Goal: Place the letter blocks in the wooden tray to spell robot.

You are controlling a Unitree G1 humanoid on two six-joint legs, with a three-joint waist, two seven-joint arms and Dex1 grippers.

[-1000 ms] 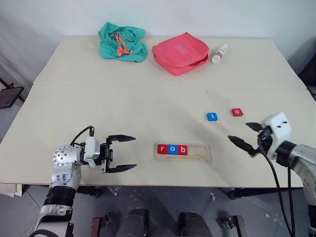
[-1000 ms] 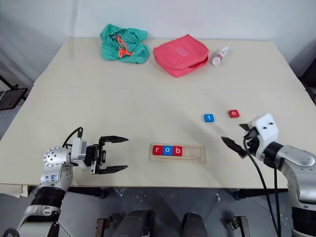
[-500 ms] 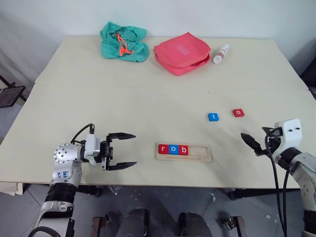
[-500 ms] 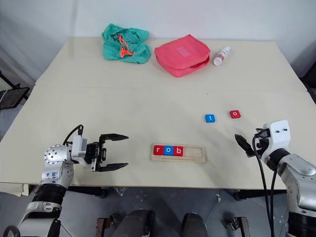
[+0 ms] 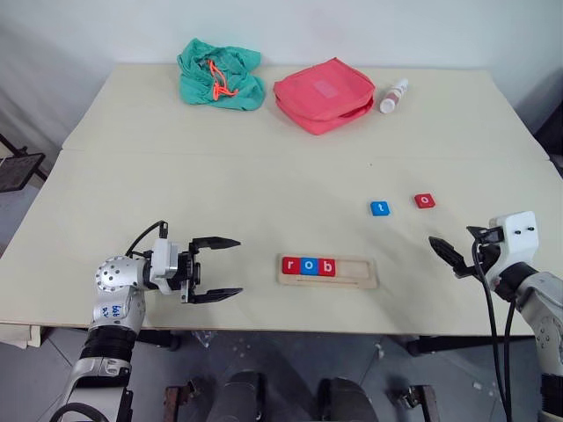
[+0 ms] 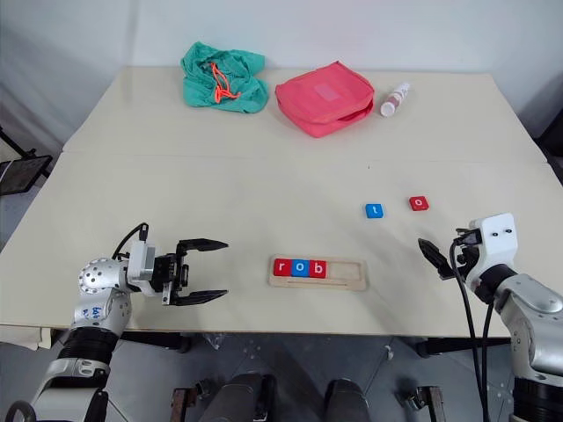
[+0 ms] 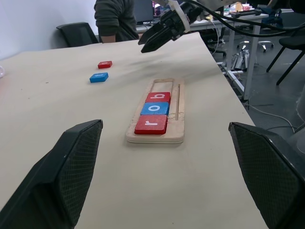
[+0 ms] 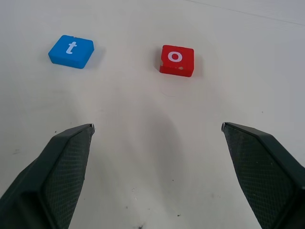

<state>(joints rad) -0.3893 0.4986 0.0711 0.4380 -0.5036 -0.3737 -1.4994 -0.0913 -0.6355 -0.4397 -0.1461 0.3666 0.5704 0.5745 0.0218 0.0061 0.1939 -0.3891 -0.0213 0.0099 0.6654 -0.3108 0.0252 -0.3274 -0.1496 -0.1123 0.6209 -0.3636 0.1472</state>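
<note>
The wooden tray [image 5: 356,272] lies near the table's front edge, with a red r [image 5: 290,265], a blue o [image 5: 308,265] and a red b [image 5: 325,266] in its left end. A blue t block [image 5: 379,208] and a red o block [image 5: 425,200] rest on the table behind and to the right of it. My left gripper [image 5: 227,267] hovers open to the tray's left, pointing at it with nothing between its fingers. My right gripper [image 5: 449,236] is open and empty, to the tray's right and just in front of the loose red o [image 8: 177,60] and blue t [image 8: 71,51].
At the table's far side lie a green cloth bag [image 5: 220,75], a red zip pouch [image 5: 322,94] and a small white bottle [image 5: 391,95]. In the left wrist view a person [image 7: 114,19] stands beyond the table's right end, with chairs and a desk.
My right gripper has moved to the right, away from the tray, and turned a little. The left gripper and all blocks stayed where they were.
</note>
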